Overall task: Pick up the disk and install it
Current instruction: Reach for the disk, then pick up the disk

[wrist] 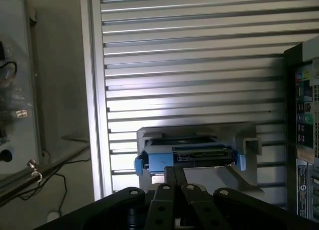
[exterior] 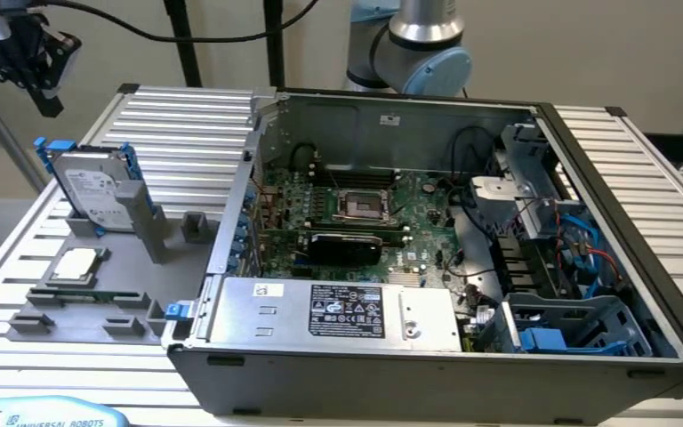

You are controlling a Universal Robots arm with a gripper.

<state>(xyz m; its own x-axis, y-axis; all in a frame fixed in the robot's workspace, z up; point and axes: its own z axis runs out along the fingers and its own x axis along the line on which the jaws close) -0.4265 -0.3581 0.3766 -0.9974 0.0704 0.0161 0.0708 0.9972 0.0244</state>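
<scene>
Disk [exterior: 90,191], silver-grey in a blue plastic frame, stands upright; the black hand [wrist: 174,172], closed and empty, well apart from it, may topple it descending.

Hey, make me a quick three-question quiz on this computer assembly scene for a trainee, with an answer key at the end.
1. Fill in: the disk stands in a grey holder on the slatted table; its carrier frame is ____ in colour.
2. Which lies flat on the holder beside the disk? A: a processor chip. B: a screwdriver. C: a fan.
3. True or false: the gripper is inside the computer case.
Key: 1 blue; 2 A; 3 false, it hangs near the disk, outside the computer case.
</scene>
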